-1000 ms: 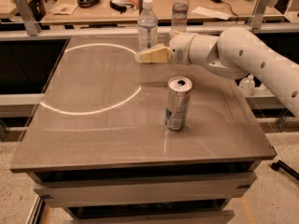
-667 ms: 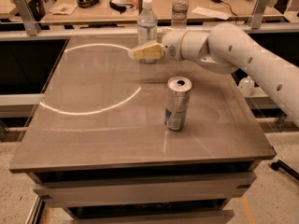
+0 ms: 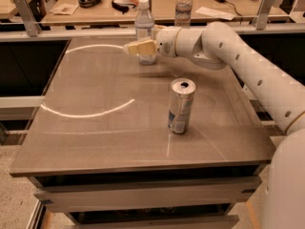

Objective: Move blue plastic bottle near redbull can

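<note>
Gripper (image 3: pixel 131 48) on the white arm hangs beyond and left of the slim silver redbull can (image 3: pixel 181 105), across the front of the clear, white-capped blue plastic bottle (image 3: pixel 144 27); open or clamped, cannot tell; bottle upright on the grey table (image 3: pixel 95 137), well apart from the can.

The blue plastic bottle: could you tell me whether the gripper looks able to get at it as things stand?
Probably yes. The gripper sits right at the blue plastic bottle, crossing its lower half, with nothing between them; the redbull can stands apart, nearer the camera, out of the way.
</note>
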`<action>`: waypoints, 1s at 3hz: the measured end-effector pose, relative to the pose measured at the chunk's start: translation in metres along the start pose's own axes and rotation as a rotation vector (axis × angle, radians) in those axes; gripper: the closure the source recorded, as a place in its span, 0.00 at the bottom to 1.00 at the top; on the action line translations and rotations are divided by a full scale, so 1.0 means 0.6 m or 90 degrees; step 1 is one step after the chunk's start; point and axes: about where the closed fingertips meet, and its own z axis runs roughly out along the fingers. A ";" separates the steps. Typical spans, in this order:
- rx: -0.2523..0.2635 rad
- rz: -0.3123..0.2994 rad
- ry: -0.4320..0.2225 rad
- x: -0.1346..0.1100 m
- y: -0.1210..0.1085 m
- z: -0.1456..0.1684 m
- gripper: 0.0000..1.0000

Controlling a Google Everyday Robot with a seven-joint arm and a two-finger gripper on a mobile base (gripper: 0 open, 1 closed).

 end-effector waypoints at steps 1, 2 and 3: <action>-0.043 -0.007 -0.020 0.001 -0.006 0.015 0.39; -0.072 -0.021 -0.024 0.002 -0.015 0.006 0.63; -0.103 -0.036 0.006 -0.009 -0.015 -0.027 0.86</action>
